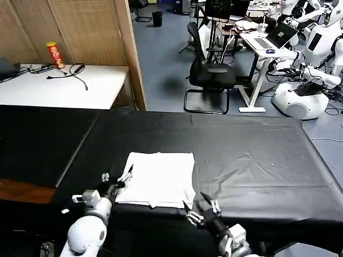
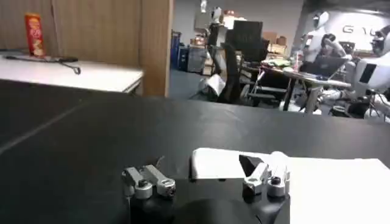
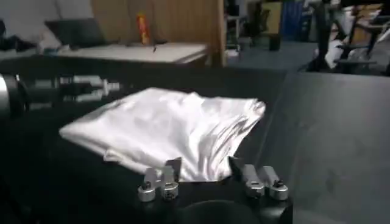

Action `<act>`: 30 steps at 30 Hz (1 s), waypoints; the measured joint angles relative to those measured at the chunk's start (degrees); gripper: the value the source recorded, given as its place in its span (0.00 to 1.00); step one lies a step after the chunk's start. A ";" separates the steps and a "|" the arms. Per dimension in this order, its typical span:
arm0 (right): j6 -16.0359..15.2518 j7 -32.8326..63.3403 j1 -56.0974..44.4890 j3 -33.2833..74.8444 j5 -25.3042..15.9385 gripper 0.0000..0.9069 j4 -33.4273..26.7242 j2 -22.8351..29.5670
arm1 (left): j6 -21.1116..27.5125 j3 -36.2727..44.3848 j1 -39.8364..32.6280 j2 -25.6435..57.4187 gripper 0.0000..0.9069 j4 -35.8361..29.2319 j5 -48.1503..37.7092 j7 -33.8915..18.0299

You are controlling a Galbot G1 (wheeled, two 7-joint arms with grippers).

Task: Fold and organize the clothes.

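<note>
The clothes, a white T-shirt [image 1: 159,179], lie folded into a rough rectangle on the black tablecloth [image 1: 257,160] near the table's front edge. No print shows on its upper side. My left gripper [image 1: 117,175] is open at the shirt's left edge, low over the cloth. In the left wrist view the T-shirt [image 2: 329,182] lies just ahead of the left gripper [image 2: 204,164]. My right gripper [image 1: 195,205] is open at the shirt's front right corner. In the right wrist view the rumpled T-shirt [image 3: 170,125] reaches between the right gripper's [image 3: 204,164] spread fingers.
A white table [image 1: 64,88] stands back left with a red can [image 1: 54,54] and cables. A wooden partition [image 1: 128,48], a black office chair [image 1: 211,72] and other robots [image 1: 300,99] are behind. The tablecloth to the right of the shirt is bare.
</note>
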 joint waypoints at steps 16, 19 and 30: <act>-0.11 1.13 -0.95 2.93 0.39 0.97 5.76 0.78 | 1.53 -0.30 0.96 -0.76 0.00 1.16 -6.22 -0.53; -0.13 1.21 -0.68 3.38 0.63 0.97 6.02 0.78 | 2.67 -0.27 0.83 -0.80 0.00 0.66 -7.50 -0.53; -0.15 1.39 0.64 4.52 0.86 0.97 5.85 1.45 | 4.34 -1.53 -0.58 0.73 0.00 -1.60 -0.30 1.64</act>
